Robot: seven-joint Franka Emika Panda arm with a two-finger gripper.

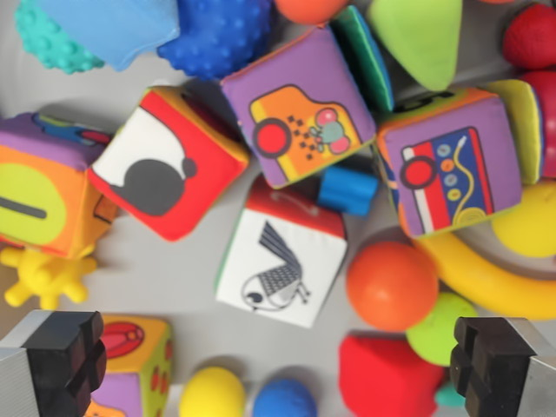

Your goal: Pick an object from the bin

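Hovering over the bin [174, 282], the hand [278, 369] is spread wide and empty; nothing is picked, bird cube [282, 261] below.

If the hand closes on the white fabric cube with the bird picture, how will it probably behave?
The white fabric cube with the bird picture looks stitched and padded, so it would likely squash under the fingers and feel light. Its flat faces suggest it will not roll, unlike the smooth orange ball beside it.
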